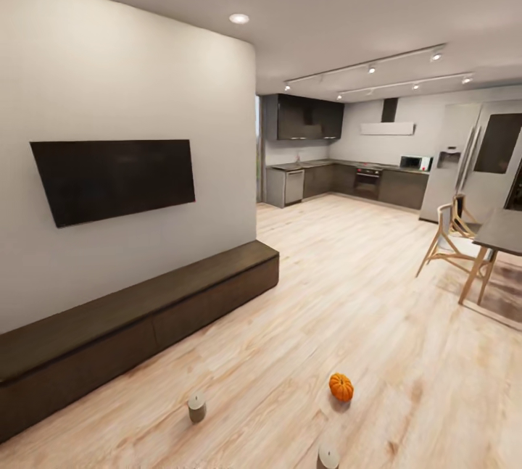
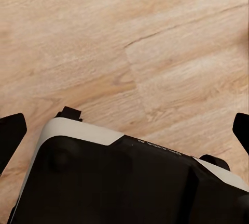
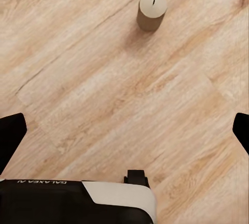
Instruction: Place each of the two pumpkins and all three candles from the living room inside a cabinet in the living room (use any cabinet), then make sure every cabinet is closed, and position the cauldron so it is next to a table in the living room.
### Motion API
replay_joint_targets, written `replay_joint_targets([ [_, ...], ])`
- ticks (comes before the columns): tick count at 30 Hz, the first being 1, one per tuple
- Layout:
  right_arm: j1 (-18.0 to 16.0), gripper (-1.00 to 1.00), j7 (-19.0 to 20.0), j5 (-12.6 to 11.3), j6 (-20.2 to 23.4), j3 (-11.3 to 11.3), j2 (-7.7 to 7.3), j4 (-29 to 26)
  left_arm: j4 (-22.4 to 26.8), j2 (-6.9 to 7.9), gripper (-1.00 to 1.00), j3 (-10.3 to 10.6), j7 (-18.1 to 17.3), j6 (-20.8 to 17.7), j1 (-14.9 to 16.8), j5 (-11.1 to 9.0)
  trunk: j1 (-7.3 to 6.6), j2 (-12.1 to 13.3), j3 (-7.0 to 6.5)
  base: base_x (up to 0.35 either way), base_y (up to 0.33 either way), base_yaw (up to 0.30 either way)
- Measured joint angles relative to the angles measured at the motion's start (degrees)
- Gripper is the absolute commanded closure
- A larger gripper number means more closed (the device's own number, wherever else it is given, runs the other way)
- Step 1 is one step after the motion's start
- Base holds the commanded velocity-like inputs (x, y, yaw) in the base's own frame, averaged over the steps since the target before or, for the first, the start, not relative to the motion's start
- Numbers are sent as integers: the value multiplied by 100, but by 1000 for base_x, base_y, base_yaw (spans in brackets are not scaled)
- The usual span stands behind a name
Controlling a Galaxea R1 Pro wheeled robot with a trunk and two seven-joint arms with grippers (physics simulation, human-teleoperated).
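Observation:
An orange ribbed pumpkin (image 1: 341, 386) sits on the wood floor in front of me. A grey-brown candle (image 1: 196, 407) stands to its left, nearer the cabinet (image 1: 145, 320). A second candle (image 1: 328, 457) is at the bottom edge of the head view. The long dark cabinet runs along the wall under the TV with its fronts shut. My right gripper (image 3: 124, 130) hangs open over bare floor, with a candle (image 3: 151, 10) standing well beyond its fingertips. My left gripper (image 2: 124, 130) is open above the floor and my base. The cauldron and the living room table are out of view.
A black TV (image 1: 114, 177) hangs on the white wall above the cabinet. A dining table (image 1: 504, 231) with wooden chairs (image 1: 453, 243) stands at the right. The kitchen (image 1: 348, 183) lies at the back. Wood floor (image 1: 348, 295) stretches between the cabinet and the dining area.

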State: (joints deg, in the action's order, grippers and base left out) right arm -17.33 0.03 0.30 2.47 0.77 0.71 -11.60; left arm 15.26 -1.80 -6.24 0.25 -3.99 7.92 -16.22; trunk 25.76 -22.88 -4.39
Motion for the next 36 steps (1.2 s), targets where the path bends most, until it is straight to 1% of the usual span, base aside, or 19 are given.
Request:
replay_joint_targets([
  [13,-1,-100,-3,2,0,3,0,2,0,-6,-100,0,7,-2,0,0,-1,-1,0,23,-8,283],
  [23,-1,-100,-11,2,4,15,2,2,-1,-8,-100,1,7,-2,0,-1,-2,0,-22,175,-179,261],
  [25,-1,-100,-11,2,4,50,1,2,-1,-7,-100,1,7,-1,0,-2,-2,-1,-33,186,-200,234],
  [29,0,-100,-11,1,2,210,2,1,-3,-8,-100,2,7,-1,0,-2,-2,-1,-55,188,-199,233],
  [33,0,-100,-11,1,3,270,3,1,-7,-8,-100,2,7,-1,0,-3,-2,0,-73,212,-210,228],
  [36,0,-100,-11,1,3,284,2,0,-5,-8,-100,3,7,-1,1,-3,-2,0,-78,235,-223,80],
])
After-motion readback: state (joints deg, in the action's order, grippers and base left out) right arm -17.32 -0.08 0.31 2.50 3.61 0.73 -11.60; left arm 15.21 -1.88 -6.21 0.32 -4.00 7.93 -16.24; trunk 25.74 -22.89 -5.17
